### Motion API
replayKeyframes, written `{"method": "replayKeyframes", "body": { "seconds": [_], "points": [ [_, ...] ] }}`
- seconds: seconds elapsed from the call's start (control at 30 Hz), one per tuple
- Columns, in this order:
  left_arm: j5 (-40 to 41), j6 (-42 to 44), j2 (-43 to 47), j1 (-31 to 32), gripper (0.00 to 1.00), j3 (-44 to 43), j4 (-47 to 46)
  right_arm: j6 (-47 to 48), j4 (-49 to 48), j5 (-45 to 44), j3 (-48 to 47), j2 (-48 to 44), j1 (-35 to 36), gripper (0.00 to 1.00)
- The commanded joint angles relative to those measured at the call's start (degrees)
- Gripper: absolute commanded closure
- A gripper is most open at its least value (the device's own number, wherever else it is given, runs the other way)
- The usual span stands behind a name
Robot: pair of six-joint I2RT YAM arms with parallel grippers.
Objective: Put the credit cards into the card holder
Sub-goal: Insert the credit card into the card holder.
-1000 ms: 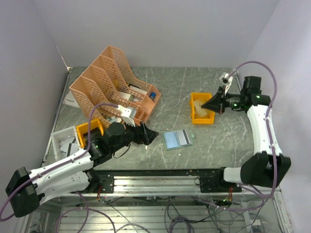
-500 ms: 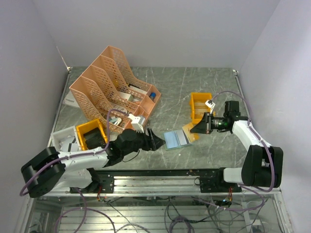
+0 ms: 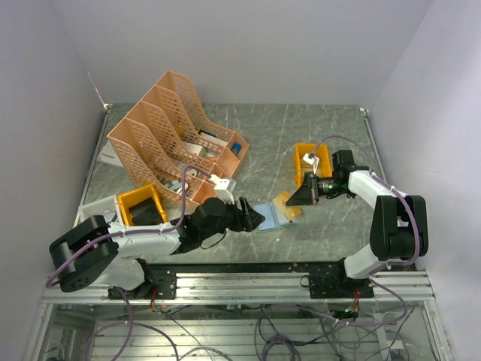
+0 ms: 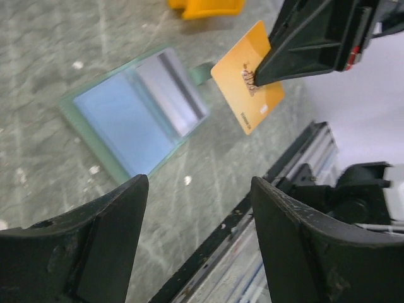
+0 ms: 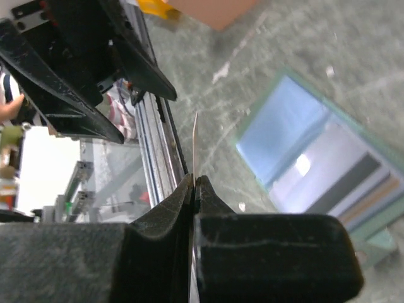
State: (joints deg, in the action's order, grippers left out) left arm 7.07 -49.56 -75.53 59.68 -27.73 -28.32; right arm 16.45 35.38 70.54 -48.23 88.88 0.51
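The card holder (image 3: 272,215) lies open and flat on the table, its pale blue inside up; it also shows in the left wrist view (image 4: 136,113) and the right wrist view (image 5: 322,158). My right gripper (image 3: 302,198) is shut on a tan-orange credit card (image 3: 286,204), pinched at the middle of one long edge and hanging above the holder's right half. The right wrist view shows the card edge-on (image 5: 195,142) between the shut fingertips (image 5: 194,183). My left gripper (image 3: 252,216) stands open at the holder's left edge with nothing between its fingers (image 4: 95,246).
An orange bin (image 3: 313,161) sits behind the right gripper, another (image 3: 140,204) at the left beside a white tray (image 3: 94,214). The peach file rack (image 3: 173,128) fills the back left. The metal rail (image 3: 248,280) runs along the near edge.
The right arm has swung from the orange bin down over the holder's right half with the card. The left arm has reached right to the holder's left edge, its jaws slightly narrower.
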Motion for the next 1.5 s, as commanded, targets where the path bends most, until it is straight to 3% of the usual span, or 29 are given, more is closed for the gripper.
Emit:
{"method": "replayKeyframes", "body": {
  "seconds": [0.0, 0.17, 0.37, 0.57, 0.97, 1.2, 1.27, 1.37, 1.47],
  "points": [
    [-8.5, 4.1, 2.3, -2.7, 0.22, -0.2, -13.1, 20.5, 16.0, 7.9, -5.9, -0.9, 1.0, 1.00],
    [-15.3, 9.2, 5.1, -5.2, 0.18, -4.2, -7.5, 30.8, 24.7, 9.6, -10.3, -2.9, 3.3, 1.00],
    [-20.8, 10.4, 3.1, -6.5, 0.18, -7.0, -8.6, 40.3, 34.2, 10.6, -14.5, -3.7, 6.1, 1.00],
    [-25.2, 9.6, -1.2, -6.5, 0.34, -8.9, -13.2, 42.2, 36.3, 10.5, -14.9, -4.4, 7.1, 1.00],
    [-28.3, 8.9, -4.8, -6.5, 0.58, -9.6, -16.2, 35.9, 30.3, 10.0, -12.3, -7.5, 9.1, 1.00],
    [-29.2, 9.9, -4.8, -6.4, 0.91, -10.1, -16.5, 30.2, 24.8, 9.2, -9.9, -9.1, 10.1, 1.00],
    [-29.5, 10.2, -4.5, -6.5, 0.93, -9.9, -16.4, 28.6, 23.4, 8.8, -9.6, -9.8, 10.2, 0.95],
    [-30.1, 10.9, -3.8, -6.9, 0.93, -9.6, -15.6, 28.1, 22.6, 8.4, -9.6, -10.5, 10.3, 0.78],
    [-31.0, 11.3, -2.5, -7.9, 0.93, -8.8, -15.3, 29.1, 23.2, 7.6, -9.5, -10.5, 10.3, 0.72]
  ]
}}
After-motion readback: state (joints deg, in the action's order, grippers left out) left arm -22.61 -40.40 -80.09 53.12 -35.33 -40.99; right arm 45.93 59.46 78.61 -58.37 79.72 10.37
